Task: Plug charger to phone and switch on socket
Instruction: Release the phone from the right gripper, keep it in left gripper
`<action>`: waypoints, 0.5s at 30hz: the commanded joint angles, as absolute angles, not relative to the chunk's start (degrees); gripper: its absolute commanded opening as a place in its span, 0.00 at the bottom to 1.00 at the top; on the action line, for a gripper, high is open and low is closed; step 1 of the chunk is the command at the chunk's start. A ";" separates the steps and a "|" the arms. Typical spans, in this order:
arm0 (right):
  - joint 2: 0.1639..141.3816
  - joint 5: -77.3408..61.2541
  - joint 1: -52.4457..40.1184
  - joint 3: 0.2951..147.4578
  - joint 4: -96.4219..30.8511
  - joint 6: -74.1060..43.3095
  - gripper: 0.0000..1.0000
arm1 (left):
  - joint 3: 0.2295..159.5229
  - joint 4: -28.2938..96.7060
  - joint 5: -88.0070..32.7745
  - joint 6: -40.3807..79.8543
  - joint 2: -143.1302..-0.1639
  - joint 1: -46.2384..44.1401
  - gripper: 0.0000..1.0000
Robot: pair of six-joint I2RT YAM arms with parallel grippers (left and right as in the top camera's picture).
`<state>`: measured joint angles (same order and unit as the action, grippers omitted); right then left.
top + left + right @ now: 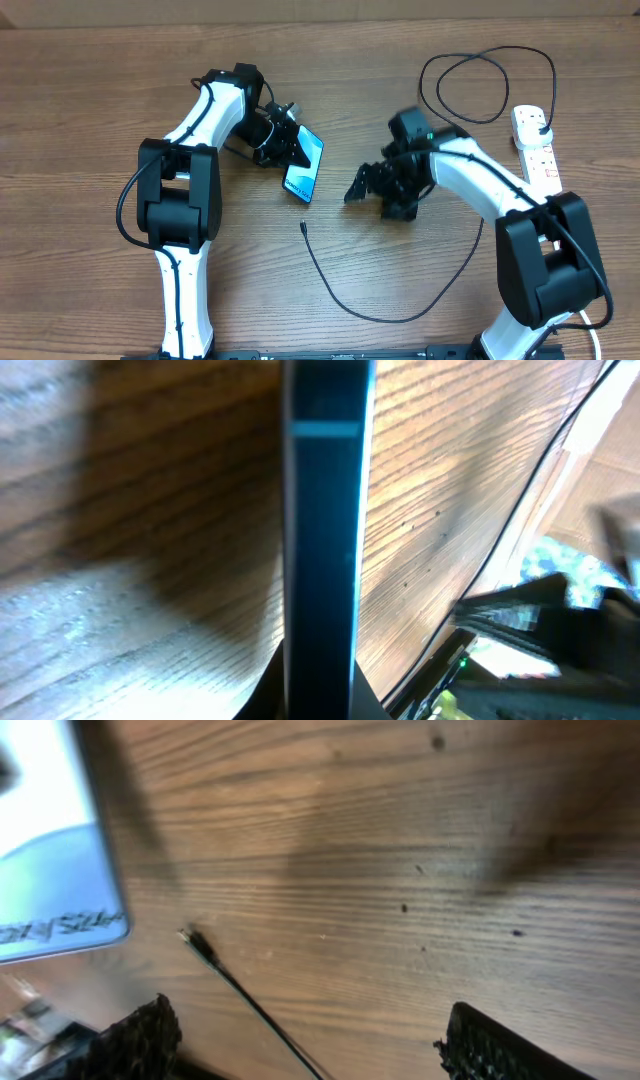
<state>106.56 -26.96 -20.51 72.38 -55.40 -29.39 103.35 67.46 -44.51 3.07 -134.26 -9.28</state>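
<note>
The phone (306,170) lies slanted left of the table's middle, its teal screen showing, and my left gripper (287,148) is shut on its left long side. In the left wrist view the phone (320,540) stands edge-on between the jaws. The charger's connector tip (302,226) lies loose on the wood just below the phone. Its black cable (400,318) loops right and back to the socket (537,150) at the far right. My right gripper (368,186) hovers open to the right of the phone; between its fingers (140,1042) runs the cable, ending in the tip (192,937) beside the phone (50,850).
The black cable forms a large loop (480,85) at the back, left of the socket. A thick white cord (590,318) leaves the table at the front right. Bare wood lies on the left side and along the front.
</note>
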 commanded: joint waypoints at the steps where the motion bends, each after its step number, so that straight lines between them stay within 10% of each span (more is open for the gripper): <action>1: 106.41 -20.86 -23.38 77.34 -58.65 -23.57 0.82 | 103.39 67.00 -48.88 2.96 -133.91 -7.22 0.04; 15: 106.54 -3.66 -44.88 77.17 -58.89 -23.92 0.80 | 103.37 69.45 -50.41 1.72 -133.91 -3.11 0.04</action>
